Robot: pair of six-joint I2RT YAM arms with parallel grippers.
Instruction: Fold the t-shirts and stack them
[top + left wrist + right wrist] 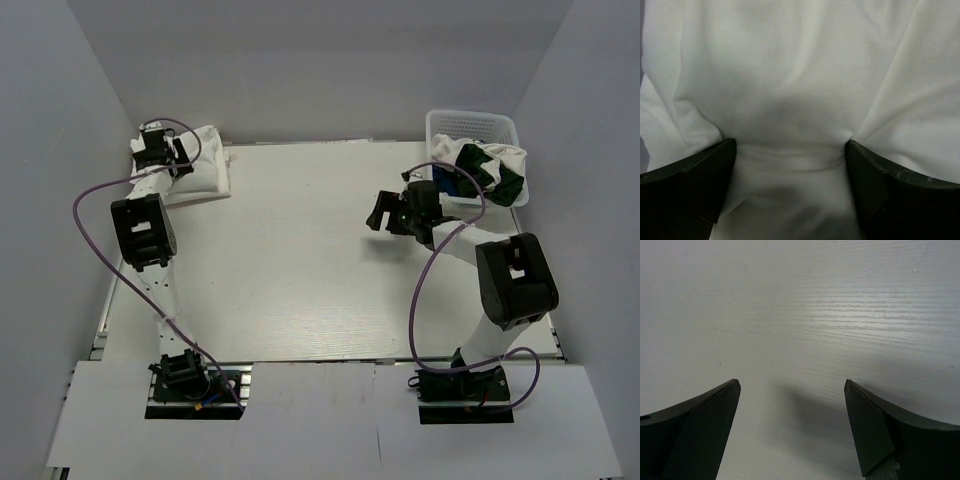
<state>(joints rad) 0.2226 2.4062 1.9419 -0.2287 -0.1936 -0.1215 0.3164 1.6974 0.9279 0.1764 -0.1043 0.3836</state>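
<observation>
Two robot arms rise from their bases at the near edge of a white wood-grain counter (300,290), with a purple cable (85,200) looping along each.

Farther in, the right tool (385,212) hangs over bare counter just left of the white lattice basket (470,117). Its dark fingers are spread wide apart with nothing between them. The right wrist view shows only pale grain and the tool's own shadow under the gap.

Well to the left of the basket, at the counter's far left corner, the left tool (152,150) bears down on a folded white t-shirt (205,170) lying flat there. Its fingers also stand wide apart, not clamped on anything. In the left wrist view the tips touch the cloth, which puckers into soft creases at each tip and bulges slightly in the gap. Whether this bundle is one shirt or several cannot be told.

The basket itself sits at the far right corner against the grey wall. It holds a crumpled heap of t-shirts: a white one (458,152), a dark green one (507,182) and a sliver of royal blue cloth (445,183) at the near-left side, toward the right arm.
</observation>
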